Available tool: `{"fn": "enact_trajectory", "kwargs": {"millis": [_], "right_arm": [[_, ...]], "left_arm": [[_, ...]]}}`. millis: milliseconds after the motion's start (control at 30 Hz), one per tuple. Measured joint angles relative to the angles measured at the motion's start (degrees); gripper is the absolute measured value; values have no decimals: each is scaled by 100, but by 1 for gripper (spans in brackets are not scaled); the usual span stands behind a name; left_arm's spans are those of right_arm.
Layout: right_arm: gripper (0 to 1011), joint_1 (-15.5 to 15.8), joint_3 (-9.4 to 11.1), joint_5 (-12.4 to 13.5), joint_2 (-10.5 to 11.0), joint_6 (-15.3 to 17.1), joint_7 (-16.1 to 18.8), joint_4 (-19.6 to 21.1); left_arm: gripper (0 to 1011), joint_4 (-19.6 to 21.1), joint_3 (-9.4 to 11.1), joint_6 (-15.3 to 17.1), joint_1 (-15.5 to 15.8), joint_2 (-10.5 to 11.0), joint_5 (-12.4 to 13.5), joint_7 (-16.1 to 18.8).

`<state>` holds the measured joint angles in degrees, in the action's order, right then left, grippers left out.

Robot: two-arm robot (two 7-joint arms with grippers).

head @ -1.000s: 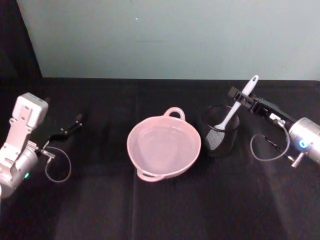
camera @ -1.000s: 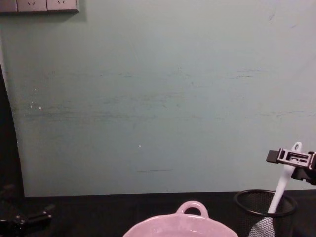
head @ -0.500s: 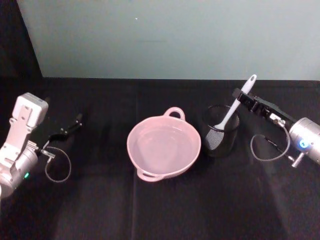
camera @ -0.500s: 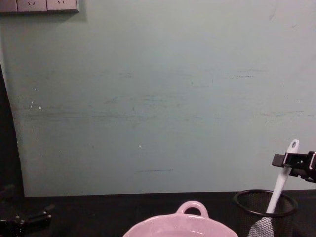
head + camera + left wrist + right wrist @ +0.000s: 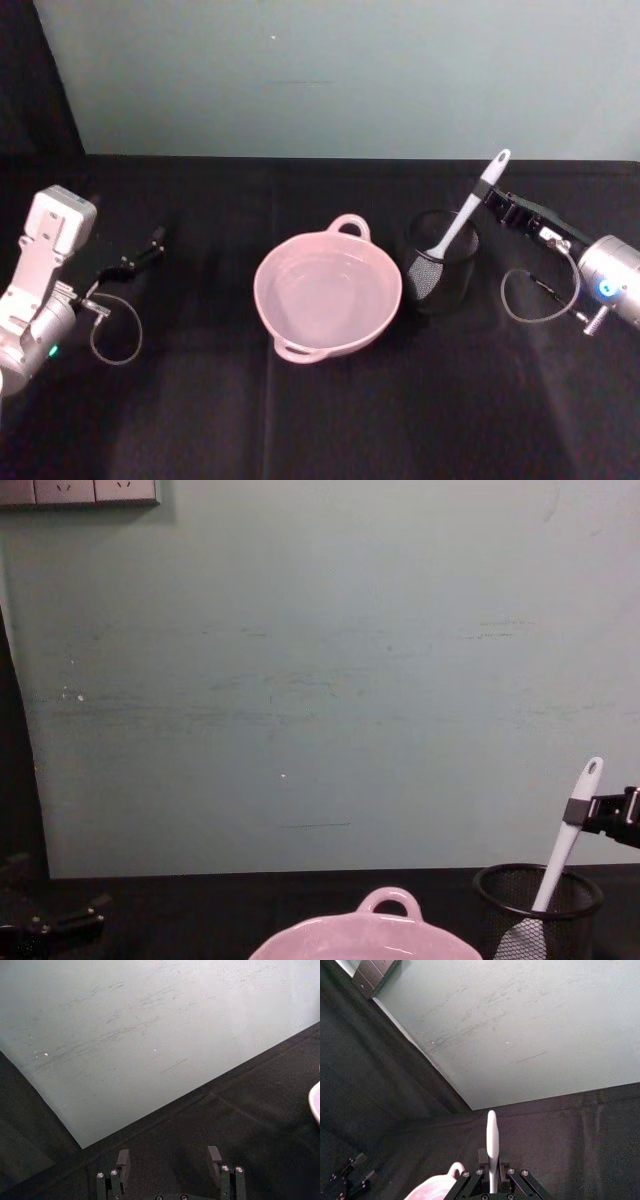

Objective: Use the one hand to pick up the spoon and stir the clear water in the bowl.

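The white spoon stands tilted in the black mesh cup, its handle rising above the rim. My right gripper is shut on the upper handle, just below the holed end. In the right wrist view the spoon rises between the fingers. From the chest, the spoon leans left of the right gripper. The pink bowl sits left of the cup, with clear water showing faint glints. My left gripper rests open at the far left; its fingers stand wide apart.
A black cloth covers the table, and a pale green wall stands behind it. The mesh cup stands close to the bowl on its right. A loose cable loops beside the right wrist.
The right gripper's jaws, wide apart around the spoon handle a second ago, have come together on it. The handle's top has shifted slightly left. The left arm has not moved.
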<state>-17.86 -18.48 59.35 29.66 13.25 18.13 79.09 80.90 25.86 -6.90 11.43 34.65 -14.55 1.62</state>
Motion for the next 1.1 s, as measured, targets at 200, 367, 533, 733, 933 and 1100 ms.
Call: {"fn": "enact_trajectory", "kwargs": {"millis": [200,367,533,733,933,1100], "right_arm": [[110,0,0,0,0,0,0,0],[110,28,-105,-233,208,-116,53,249],[110,127,-176,-690,700,-175,80,932],[110,153,-81,-922,1247,2,234,1672],[110,18,-10,-1011,1636,200,463,2209],[110,-296,22,-894,1849,533,611,2580]], "left_arm": [[1011,0,0,0,0,0,0,0],[1011,0,-1,-1,0,0,0,0],[1011,0,-1,0,0,0,0,0],[1012,0,0,0,0,0,0,0],[1011,0,0,0,0,0,0,0],[1011,0,0,0,0,0,0,0]]}}
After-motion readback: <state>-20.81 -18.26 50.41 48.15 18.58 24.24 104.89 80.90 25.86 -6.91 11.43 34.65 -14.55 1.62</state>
